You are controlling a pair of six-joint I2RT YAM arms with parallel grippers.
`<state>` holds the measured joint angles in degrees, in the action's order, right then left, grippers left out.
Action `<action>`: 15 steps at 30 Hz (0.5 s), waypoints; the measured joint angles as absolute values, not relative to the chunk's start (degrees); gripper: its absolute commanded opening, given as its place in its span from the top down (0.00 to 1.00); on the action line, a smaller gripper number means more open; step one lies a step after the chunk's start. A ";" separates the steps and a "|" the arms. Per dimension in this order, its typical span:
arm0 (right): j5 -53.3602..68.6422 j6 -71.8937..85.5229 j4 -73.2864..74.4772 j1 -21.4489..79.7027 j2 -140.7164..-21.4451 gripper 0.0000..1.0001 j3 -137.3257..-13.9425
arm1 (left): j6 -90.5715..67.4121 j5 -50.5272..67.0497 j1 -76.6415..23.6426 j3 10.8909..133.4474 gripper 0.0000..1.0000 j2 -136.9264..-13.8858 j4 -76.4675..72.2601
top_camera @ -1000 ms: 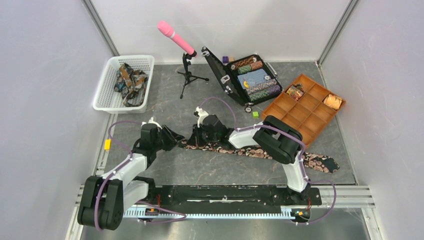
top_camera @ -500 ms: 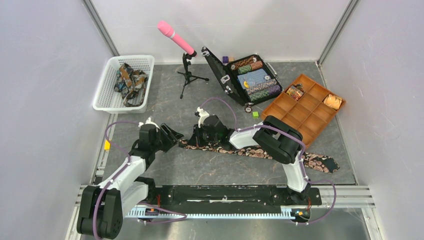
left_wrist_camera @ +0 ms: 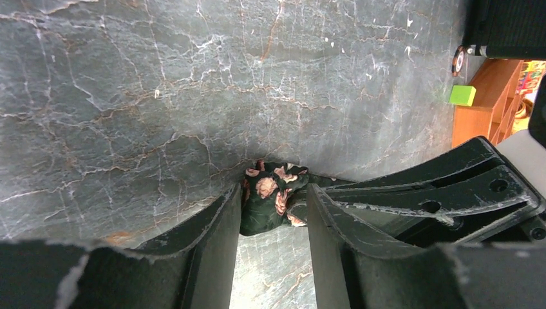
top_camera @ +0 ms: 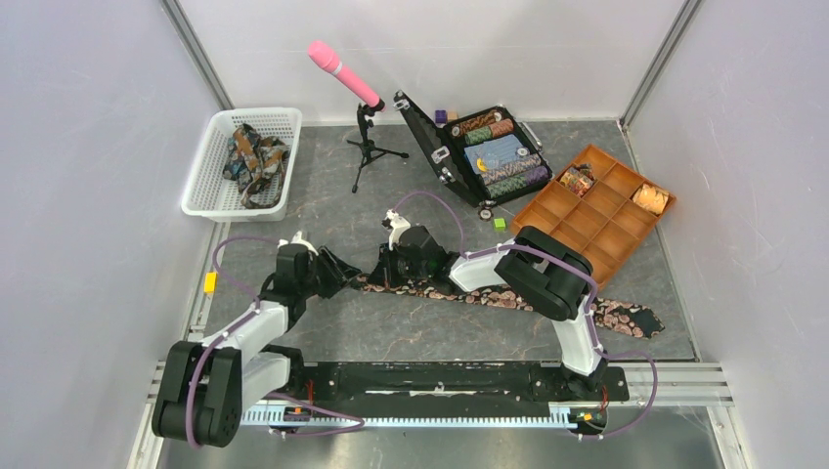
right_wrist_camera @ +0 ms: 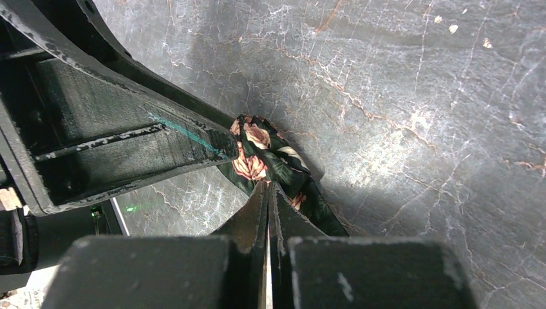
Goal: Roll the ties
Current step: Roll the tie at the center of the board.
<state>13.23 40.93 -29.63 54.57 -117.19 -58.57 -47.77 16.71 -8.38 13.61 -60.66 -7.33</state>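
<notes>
One dark floral tie (top_camera: 626,319), flat, end bunched

Bright even light, soft shadows, slight glare

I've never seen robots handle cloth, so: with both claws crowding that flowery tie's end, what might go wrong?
The left gripper and the shut right gripper nearly touch, so they could bump. The floral tie has a small bunched end between the left fingers that might slip free and come loose. Its long tail runs under the right arm and may drag crooked.
</notes>
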 measured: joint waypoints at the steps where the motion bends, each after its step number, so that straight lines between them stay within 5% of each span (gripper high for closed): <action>1: 13.23 40.95 -29.61 54.57 -117.19 1.00 -58.57 | -47.55 16.73 -8.38 13.47 0.52 -60.90 -7.66; 15: 13.26 40.93 -29.56 54.57 -117.19 1.00 -58.57 | -47.51 17.10 -8.40 13.54 0.53 -64.12 -9.65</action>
<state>13.26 40.93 -29.56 54.57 -117.19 -58.57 -47.51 17.10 -8.40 13.54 -64.12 -9.65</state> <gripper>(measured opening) 0.006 0.476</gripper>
